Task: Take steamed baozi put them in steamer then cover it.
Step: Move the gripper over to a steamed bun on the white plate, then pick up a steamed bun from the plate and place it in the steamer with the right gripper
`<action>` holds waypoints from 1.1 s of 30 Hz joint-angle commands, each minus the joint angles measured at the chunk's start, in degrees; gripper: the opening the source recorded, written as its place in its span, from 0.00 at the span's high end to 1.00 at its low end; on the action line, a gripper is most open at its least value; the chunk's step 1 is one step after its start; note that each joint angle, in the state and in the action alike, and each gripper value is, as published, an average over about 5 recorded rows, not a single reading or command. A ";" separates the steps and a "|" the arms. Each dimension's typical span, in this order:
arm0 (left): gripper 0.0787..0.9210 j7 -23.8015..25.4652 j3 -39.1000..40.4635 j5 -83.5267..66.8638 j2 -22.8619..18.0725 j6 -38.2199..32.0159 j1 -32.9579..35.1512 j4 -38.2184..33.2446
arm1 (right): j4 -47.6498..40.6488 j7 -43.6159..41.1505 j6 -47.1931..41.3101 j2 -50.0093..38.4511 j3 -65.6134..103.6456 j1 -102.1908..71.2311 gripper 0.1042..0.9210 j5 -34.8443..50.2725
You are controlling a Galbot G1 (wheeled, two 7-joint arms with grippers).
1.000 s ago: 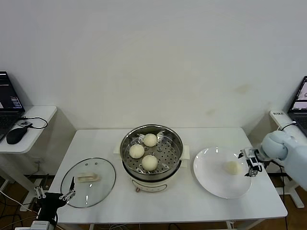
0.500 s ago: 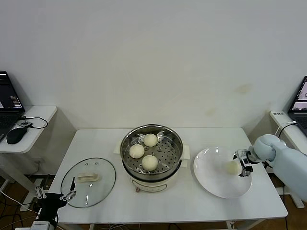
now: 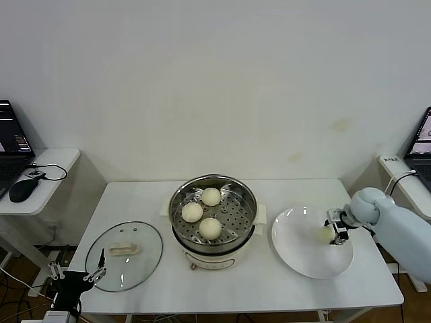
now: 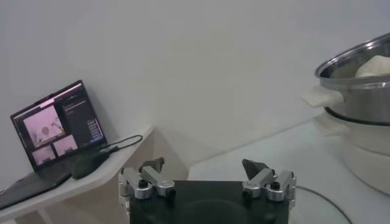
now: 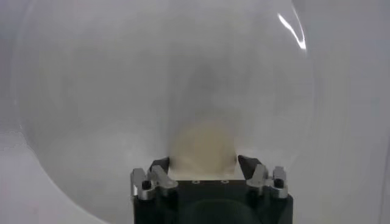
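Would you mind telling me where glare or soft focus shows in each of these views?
Right wrist view: a bright glint on the plate rim; the baozi between the right pincer tips looks soft and hazy. Left wrist view: the steamer steel reflects the room, and the left pincer is crisp. Head view: even light, with faint reflections on the glass cover.

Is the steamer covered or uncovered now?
Uncovered: the cover lies flat on the table beside the steamer, and three baozi show inside.
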 commanded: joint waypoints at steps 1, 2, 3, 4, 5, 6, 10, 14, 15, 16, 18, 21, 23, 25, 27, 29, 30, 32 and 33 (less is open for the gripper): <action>0.12 -0.04 -0.07 -0.01 -0.02 0.02 -0.02 -0.07 | 1.10 -1.13 -0.82 -1.06 -1.15 2.00 0.41 1.45; 0.12 -0.05 -0.10 -0.03 -0.03 0.00 -0.02 -0.07 | 1.72 -1.32 -1.05 -1.61 -1.76 2.75 0.42 2.12; 0.12 -0.06 -0.14 -0.06 -0.03 -0.01 -0.01 -0.08 | 2.46 -1.48 -1.43 -2.24 -2.47 3.61 0.43 2.98; 0.12 -0.07 -0.18 -0.08 -0.02 -0.02 0.01 -0.09 | 3.53 -1.73 -1.95 -3.08 -3.44 4.77 0.44 4.02; 0.12 -0.07 -0.23 -0.11 0.01 -0.04 0.04 -0.10 | 4.60 -1.97 -2.46 -3.95 -4.38 6.03 0.44 5.11; 0.12 -0.08 -0.28 -0.13 0.06 -0.05 0.07 -0.12 | 5.85 -2.16 -3.01 -4.92 -5.64 7.38 0.44 6.24; 0.12 -0.06 -0.39 -0.26 0.32 -0.06 0.06 -0.27 | 12.50 -2.61 -6.14 -8.52 -12.68 15.51 0.44 11.98; 0.12 0.01 -0.12 -0.28 0.36 0.14 -0.48 -0.55 | 18.66 -2.68 -9.69 -9.85 -20.44 27.45 0.43 19.61; 0.12 0.04 0.01 -0.26 0.32 0.20 -0.68 -0.62 | 19.78 -2.54 -10.51 -9.55 -22.78 30.73 0.43 21.83; 0.12 0.05 0.13 -0.24 0.30 0.24 -0.84 -0.67 | 20.76 -2.36 -11.31 -9.11 -25.19 34.27 0.43 24.11; 0.12 0.05 0.36 -0.22 0.29 0.28 -1.06 -0.73 | 21.98 -1.76 -12.92 -7.36 -29.94 41.01 0.43 28.29; 0.12 0.05 0.53 -0.20 0.31 0.28 -1.21 -0.80 | 22.77 -0.65 -15.21 -3.28 -36.11 49.67 0.42 32.95; 0.12 0.03 0.54 -0.18 0.23 0.28 -1.35 -0.90 | 22.90 0.15 -16.67 -0.11 -38.78 53.46 0.42 35.92; 0.12 0.01 0.54 -0.17 0.09 0.28 -1.46 -1.09 | 23.11 1.19 -18.34 3.03 -40.23 55.61 0.42 39.11; 0.12 -0.01 0.50 -0.19 -0.08 0.26 -1.55 -1.25 | 23.37 2.53 -20.17 5.81 -40.89 56.17 0.42 41.85; 0.12 -0.06 0.44 -0.22 -0.24 0.22 -1.63 -1.27 | 23.38 4.03 -21.93 8.31 -41.25 55.63 0.42 43.93; 0.12 -0.08 0.39 -0.23 -0.29 0.20 -1.66 -1.25 | 23.18 4.80 -22.66 9.47 -41.45 55.13 0.42 44.79; 0.12 -0.12 0.24 -0.27 -0.31 0.15 -1.64 -1.22 | 22.43 6.44 -24.28 11.75 -41.81 53.93 0.42 46.49; 0.12 -0.14 0.12 -0.30 -0.30 0.12 -1.60 -1.23 | 21.97 7.26 -25.09 12.72 -41.92 53.32 0.41 47.38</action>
